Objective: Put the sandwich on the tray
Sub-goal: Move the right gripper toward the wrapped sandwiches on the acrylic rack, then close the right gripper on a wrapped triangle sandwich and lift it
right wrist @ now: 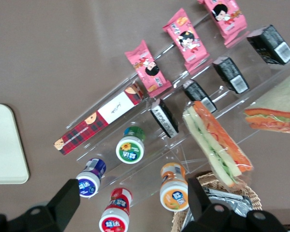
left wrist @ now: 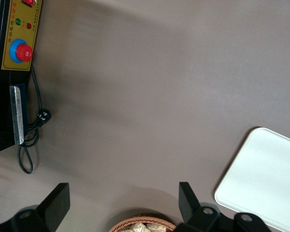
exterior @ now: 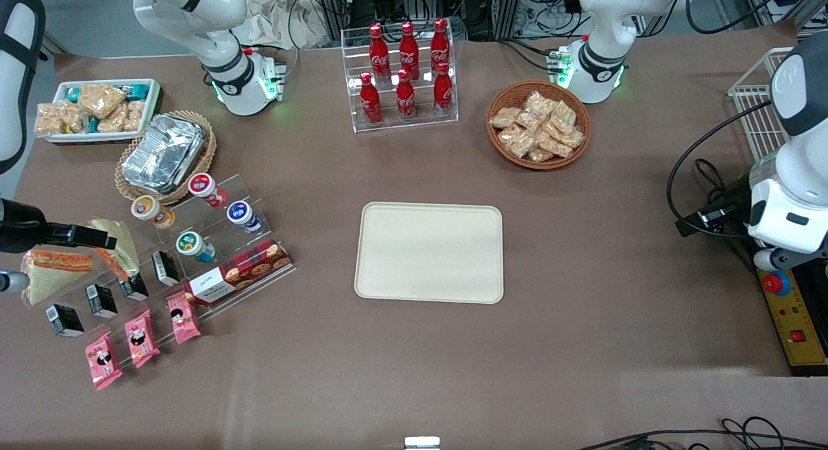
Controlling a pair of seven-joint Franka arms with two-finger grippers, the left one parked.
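Observation:
Two wrapped wedge sandwiches sit at the working arm's end of the table, by the clear stepped rack. One sandwich (exterior: pixel 119 248) (right wrist: pixel 217 142) stands on edge with orange and green filling showing. The other sandwich (exterior: pixel 55 269) (right wrist: pixel 275 113) lies just beside it, nearer the table's end. My gripper (exterior: pixel 97 236) (right wrist: pixel 133 200) hangs open and empty above them; in the right wrist view its fingers (right wrist: pixel 67 198) frame the small bottles. The cream tray (exterior: pixel 430 253) (right wrist: pixel 5 145) (left wrist: pixel 266 179) lies bare at mid-table.
The clear rack (exterior: pixel 213 243) holds small bottles, black cartons, pink packets and a cookie box (exterior: pixel 239 272). A wicker basket of foil containers (exterior: pixel 165 152), a white snack bin (exterior: pixel 97 110), a cola rack (exterior: pixel 404 75) and a snack basket (exterior: pixel 538 123) stand farther from the camera.

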